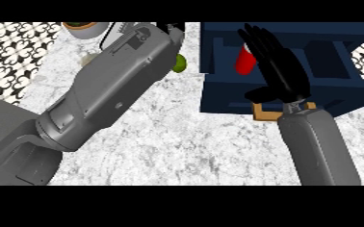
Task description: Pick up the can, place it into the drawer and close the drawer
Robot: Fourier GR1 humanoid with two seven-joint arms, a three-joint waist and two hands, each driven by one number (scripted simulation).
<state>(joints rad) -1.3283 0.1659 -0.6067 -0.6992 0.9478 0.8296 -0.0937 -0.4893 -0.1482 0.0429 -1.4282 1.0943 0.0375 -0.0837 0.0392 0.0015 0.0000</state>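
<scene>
The red can (244, 60) lies inside the open dark blue drawer (220, 89) at the upper right. My right hand (277, 69) hovers over the drawer just right of the can, open with straight fingers pointing away and the thumb out near the drawer's front. It hides part of the can. The drawer's tan handle (265, 114) shows by my right wrist. My left forearm crosses the counter from the lower left to the top centre. Only a black sliver of the left hand (171, 27) shows at the picture's top.
A green round object (180, 63) peeks out beside my left forearm. A potted plant (84, 29) and a white object (119, 29) stand at the back left. The marbled counter (185, 144) spreads between both arms; patterned floor (21, 53) lies at left.
</scene>
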